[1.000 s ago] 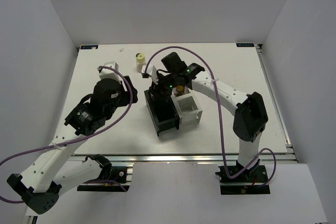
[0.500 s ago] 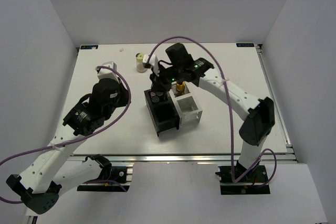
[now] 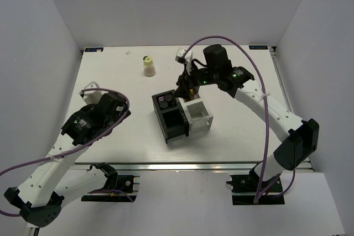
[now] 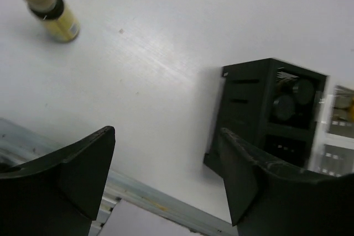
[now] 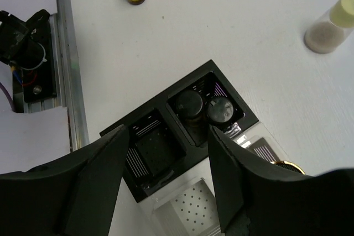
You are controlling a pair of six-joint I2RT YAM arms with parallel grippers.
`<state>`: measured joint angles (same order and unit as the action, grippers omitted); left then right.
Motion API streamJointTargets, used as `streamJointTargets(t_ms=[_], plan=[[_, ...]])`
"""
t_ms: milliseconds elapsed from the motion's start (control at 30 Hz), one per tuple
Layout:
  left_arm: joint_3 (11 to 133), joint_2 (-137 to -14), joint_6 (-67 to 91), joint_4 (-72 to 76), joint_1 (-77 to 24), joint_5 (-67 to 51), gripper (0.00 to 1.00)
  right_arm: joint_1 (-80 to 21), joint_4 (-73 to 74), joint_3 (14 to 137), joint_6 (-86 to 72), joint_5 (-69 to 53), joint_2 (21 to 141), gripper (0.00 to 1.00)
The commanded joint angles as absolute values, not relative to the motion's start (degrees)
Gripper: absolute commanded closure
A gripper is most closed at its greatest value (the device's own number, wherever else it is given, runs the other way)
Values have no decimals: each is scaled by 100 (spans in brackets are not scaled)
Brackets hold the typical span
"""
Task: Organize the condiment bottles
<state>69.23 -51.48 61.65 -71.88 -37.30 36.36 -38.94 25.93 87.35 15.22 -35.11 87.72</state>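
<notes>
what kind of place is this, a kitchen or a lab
Probably a robotics lab bench, not a kitchen: a white table walled by plain panels, left arm and right arm bolted at its aluminium rail.

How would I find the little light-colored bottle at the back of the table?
Find the black box in the middle of the white table. Look past it toward the back wall, slightly left: one small bottle stands alone on the tabletop. It is pale with a light yellow cap, unlike the two dark-capped bottles inside the box.
</notes>
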Motion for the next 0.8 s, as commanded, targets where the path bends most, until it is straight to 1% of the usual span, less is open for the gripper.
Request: streamJointTargets(t_ms=[0, 33, 133, 300, 367, 433, 467, 500, 533, 567, 700, 767], plan=[[6426, -5106, 7381, -8104, -3727, 3990, 15, -3718, 2373, 8745, 1240, -3814, 8640, 35], [6303, -5115, 7487, -8104, -3735, 4008, 12, -3674, 2373, 8745, 1222, -3858, 8631, 35], [5986, -5238, 7699, -8104, -3718, 4192, 10, -3507, 2338, 8657, 1134, -4016, 8613, 35], [5749, -5396, 7735, -8051, -3525, 4649, 9, -3314, 2294, 8482, 1099, -4192, 8543, 34], [5626, -5414, 7447, -7833, -3385, 4781, 10, -3261, 2250, 8429, 1090, -4227, 8508, 33], [5424, -5449, 6806, -7385, -2832, 4703, 10, -3208, 2250, 8402, 1090, -4254, 8473, 32], [5336, -5475, 6028, -6800, -2508, 4554, 10, -3191, 2250, 8394, 1090, -4263, 8464, 32], [5196, -5510, 5690, -6533, -1800, 4353, 10, -3164, 2250, 8385, 1099, -4263, 8446, 32], [5142, -5537, 5365, -6287, -1497, 3968, 11, -3138, 2250, 8376, 1107, -4271, 8420, 32], [5107, -5598, 4909, -5901, -1059, 3825, 11, -3120, 2259, 8376, 1107, -4263, 8411, 32], [5176, -5957, 4246, -5388, -511, 3403, 11, -3006, 2250, 8306, 1125, -4245, 8324, 31], [5203, -6151, 3982, -5195, -265, 3218, 9, -2980, 2215, 8279, 1090, -4254, 8297, 31]])
